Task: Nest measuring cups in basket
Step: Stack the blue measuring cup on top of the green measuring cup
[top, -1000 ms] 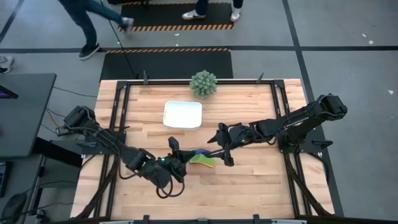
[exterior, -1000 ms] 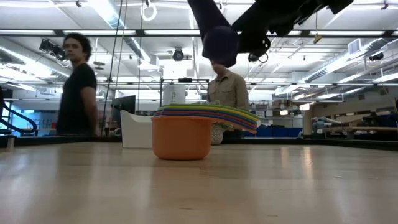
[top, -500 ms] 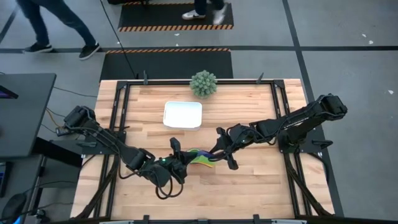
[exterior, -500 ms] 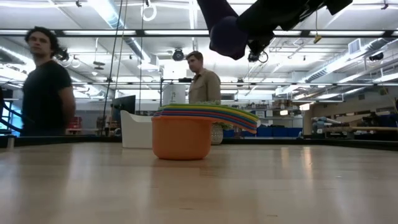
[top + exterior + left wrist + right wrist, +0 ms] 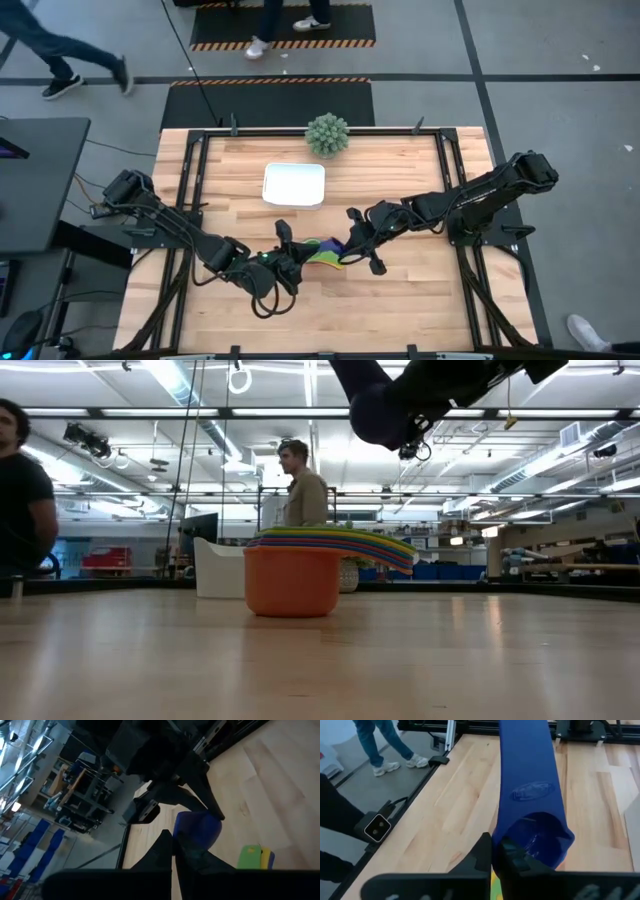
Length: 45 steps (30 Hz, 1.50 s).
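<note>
Holding: the right end effector [image 5: 352,247] has its fingers closed on the bowl rim of a navy measuring cup [image 5: 536,822], bowl held above the worktop [image 5: 400,300].
Left end effector [image 5: 283,255]: low over the front middle of the worktop, just beside the stack on its left; its fingers are together.
Stack of measuring cups [image 5: 315,565]: nested upright on the worktop, orange cup at the bottom, with yellow, green and blue rims layered above; handles fan out to one side.
Stack from above [image 5: 322,252]: sits between the two end effectors, in front of the basket and apart from it.
Navy cup, low view [image 5: 385,410]: well above the stack, not touching it.
Navy cup, left wrist view [image 5: 197,830]: gripped under the right arm's dark fingers, with green and yellow handles showing close by.
Basket [image 5: 294,185]: white, behind the stack toward the far middle of the worktop; no cup shows in it.
Spiky ball plant [image 5: 327,134]: at the far edge, just behind the basket.
Right arm: reaches in from the right side toward the centre.
People: two show in the low view beyond the worktop; legs show on the floor in the high view.
</note>
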{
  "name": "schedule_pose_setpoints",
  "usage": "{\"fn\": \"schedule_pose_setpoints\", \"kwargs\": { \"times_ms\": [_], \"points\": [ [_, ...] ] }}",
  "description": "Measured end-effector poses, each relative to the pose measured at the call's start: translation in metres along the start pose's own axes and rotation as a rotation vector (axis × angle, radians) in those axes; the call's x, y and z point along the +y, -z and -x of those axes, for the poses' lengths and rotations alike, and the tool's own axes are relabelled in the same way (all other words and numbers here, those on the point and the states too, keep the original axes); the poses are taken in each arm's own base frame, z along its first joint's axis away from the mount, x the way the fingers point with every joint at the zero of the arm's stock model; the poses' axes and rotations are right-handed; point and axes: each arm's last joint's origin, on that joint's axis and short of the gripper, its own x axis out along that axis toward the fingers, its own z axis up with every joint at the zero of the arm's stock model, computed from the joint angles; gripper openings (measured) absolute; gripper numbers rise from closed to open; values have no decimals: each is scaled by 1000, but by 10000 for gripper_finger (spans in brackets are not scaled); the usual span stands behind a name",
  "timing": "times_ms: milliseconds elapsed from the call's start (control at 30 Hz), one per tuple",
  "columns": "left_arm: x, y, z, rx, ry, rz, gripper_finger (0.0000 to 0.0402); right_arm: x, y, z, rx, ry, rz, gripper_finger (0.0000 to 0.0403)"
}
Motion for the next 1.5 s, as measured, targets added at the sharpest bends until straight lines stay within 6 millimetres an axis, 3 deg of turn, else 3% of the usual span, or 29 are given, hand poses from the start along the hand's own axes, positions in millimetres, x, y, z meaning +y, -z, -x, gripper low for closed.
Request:
{"fn": "schedule_pose_setpoints", "kwargs": {
  "times_ms": [133,333,533,733,867,1033,1200,1500],
  "points": [
    [0,0,-2,-14,38,29,28,-1,1,0,8,2,3,15],
    [-1,-1,-2,-27,69,66,106,-2,3,0,31,21,5,13],
    [-3,8,-1,33,107,64,154,-1,3,0,21,-34,138,13],
    [15,26,3,50,135,204,151,4,0,0,-14,-159,164,13],
    [27,39,2,-19,293,287,144,7,-11,1,-125,-228,193,13],
    [35,43,-14,-106,470,430,142,6,-26,5,-290,-265,238,13],
    [50,46,-31,-155,483,527,142,6,-27,6,-293,-317,218,13],
    [68,51,-47,-257,683,602,142,8,-29,7,-313,-387,185,13]
  ]
}}
